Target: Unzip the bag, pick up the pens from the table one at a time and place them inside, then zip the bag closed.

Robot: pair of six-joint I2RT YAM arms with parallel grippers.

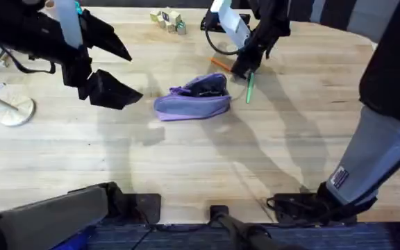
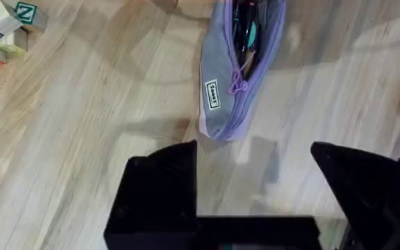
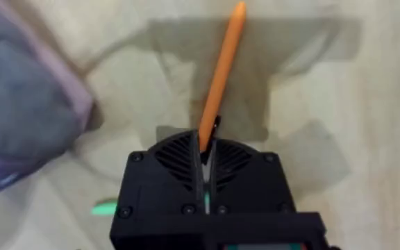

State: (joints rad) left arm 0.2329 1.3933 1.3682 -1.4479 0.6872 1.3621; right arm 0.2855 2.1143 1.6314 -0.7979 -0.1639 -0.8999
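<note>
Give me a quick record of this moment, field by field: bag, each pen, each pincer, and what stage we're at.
bag: lavender pouch lying on the table, zipper open, dark items visible inside
orange pen: clamped at one end between the right pincer's fingers, beside the bag
green pen: lying on the table next to the bag, near the right pincer
right pincer: shut on the orange pen
left pincer: open, holding nothing, hanging above the table short of the bag's end
stage: bag unzipped; orange pen gripped, not yet in the bag; green pen still to collect
</note>
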